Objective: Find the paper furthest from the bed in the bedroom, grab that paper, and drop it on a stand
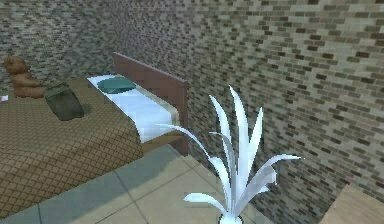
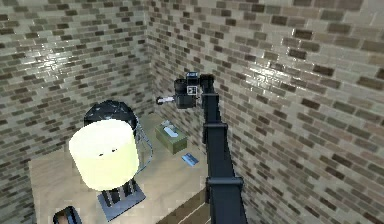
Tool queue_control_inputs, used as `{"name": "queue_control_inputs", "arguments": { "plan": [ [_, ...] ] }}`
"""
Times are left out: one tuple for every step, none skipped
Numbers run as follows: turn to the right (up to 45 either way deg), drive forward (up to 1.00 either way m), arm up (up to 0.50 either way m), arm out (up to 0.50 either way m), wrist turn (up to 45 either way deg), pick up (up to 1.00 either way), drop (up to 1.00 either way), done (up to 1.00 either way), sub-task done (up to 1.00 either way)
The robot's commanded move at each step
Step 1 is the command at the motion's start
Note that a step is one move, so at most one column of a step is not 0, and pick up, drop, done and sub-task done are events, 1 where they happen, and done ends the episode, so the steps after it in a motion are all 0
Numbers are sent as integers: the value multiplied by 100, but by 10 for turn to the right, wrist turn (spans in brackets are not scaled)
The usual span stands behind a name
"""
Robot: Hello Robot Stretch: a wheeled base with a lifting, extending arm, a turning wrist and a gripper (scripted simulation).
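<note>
Forward view showed a bed (image 1: 60,140) with a brown quilt against a brick wall (image 1: 300,70). A teddy bear (image 1: 22,75) sat on it at the left. A dark bundle (image 1: 63,102) and a teal pillow (image 1: 115,85) lay nearer the brown headboard (image 1: 155,85). A white-leaved plant (image 1: 235,160) stood on the tiled floor (image 1: 130,195) in the foreground, and a pale wooden corner (image 1: 355,205) showed at the lower right.

Arm side view showed the arm (image 2: 222,160) reaching up over a wooden stand (image 2: 50,175) set in a brick corner. The gripper (image 2: 160,99) hung above the stand's far edge with wall behind it. A small pale bit showed at its fingers, too small to name, so I could not tell whether the claw grasped anything or was released.

On the stand stood a lamp (image 2: 103,155) with a cream shade, and a dark round thing (image 2: 108,110) sat behind it. A green box (image 2: 170,138) lay below the gripper, with a small teal item (image 2: 188,160) just beside it. A pale flat scrap (image 2: 172,128) rested on the box. It may have been the paper, but I could not tell.
</note>
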Motion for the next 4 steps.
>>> {"name": "queue_control_inputs", "arguments": {
  "plan": [
    [0, 0, -30, 0, 0, 0, 0, 0, 0],
    [0, 0, 0, 0, 0, 100, 0, 0, 0],
    [0, 0, 10, 0, 0, 0, 0, 0, 0],
    [0, 0, 32, 0, 0, 0, 0, 0, 0]
  ]
}}
